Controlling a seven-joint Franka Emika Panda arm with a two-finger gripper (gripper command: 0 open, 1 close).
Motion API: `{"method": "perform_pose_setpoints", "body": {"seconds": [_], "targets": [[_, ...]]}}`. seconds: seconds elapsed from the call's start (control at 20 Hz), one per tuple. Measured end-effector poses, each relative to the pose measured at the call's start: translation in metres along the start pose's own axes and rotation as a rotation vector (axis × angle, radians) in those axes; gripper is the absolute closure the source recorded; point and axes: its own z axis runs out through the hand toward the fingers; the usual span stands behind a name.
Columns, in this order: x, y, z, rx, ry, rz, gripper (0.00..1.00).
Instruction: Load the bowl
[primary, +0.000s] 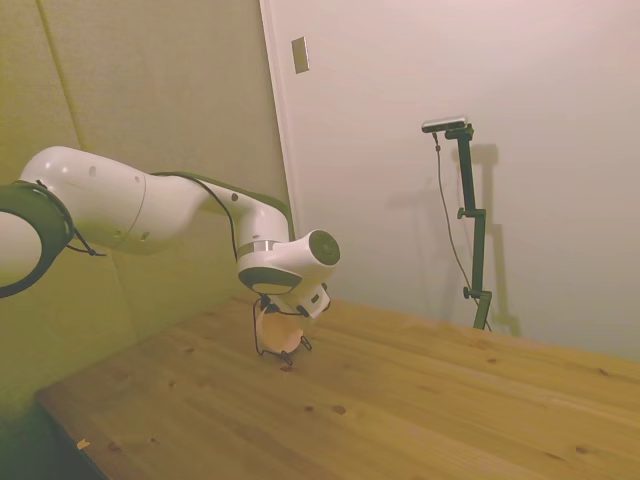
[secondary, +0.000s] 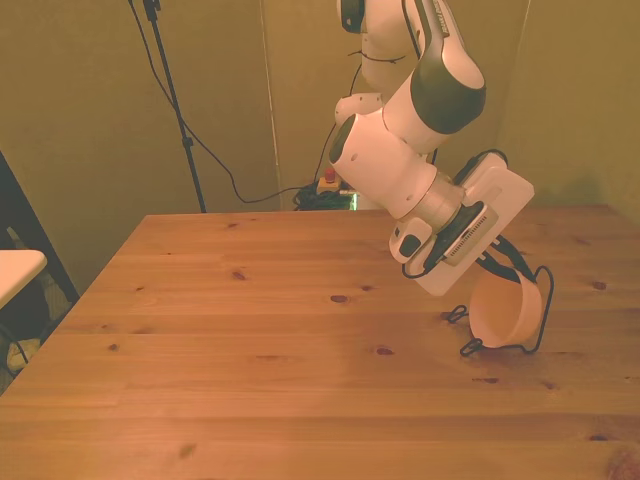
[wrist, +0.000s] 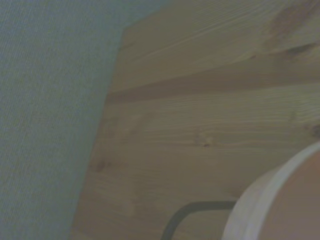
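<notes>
The small, smooth, pale pink plastic bowl (secondary: 497, 310) stood on its edge inside the thin black wire rack (secondary: 540, 318) on the wooden table (secondary: 250, 330), toward the front view's right, its open side turned to that view's left. The white arm's two-finger gripper (secondary: 490, 268) was tilted down over the bowl's upper rim, and the front view showed its black fingers closed on the rim, pinching it. The wrist view showed only a curved slice of the bowl's rim and one bent wire against the table boards. Judging from this, the bowl seemed seated or nearly so, and the risk lay in the release: if the rim was not fully between the wires, letting go could let it roll out, and withdrawing at an angle could snag the light rack and drag or tip it.
</notes>
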Motion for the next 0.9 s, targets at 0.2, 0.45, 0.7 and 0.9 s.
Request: {"method": "perform_pose_setpoints", "body": {"seconds": [0.2, 0.45, 0.7, 0.9], "targets": [[0.000, 0.000, 0.000, 0.000, -0.003, -0.001, 0.00], [0.001, 0.003, -0.005, -0.002, -0.010, 0.004, 0.00], [0.007, 0.009, -0.042, 0.016, 0.028, 0.013, 0.00], [-0.009, 0.019, -0.083, -0.030, 0.080, -0.001, 0.00]]}}
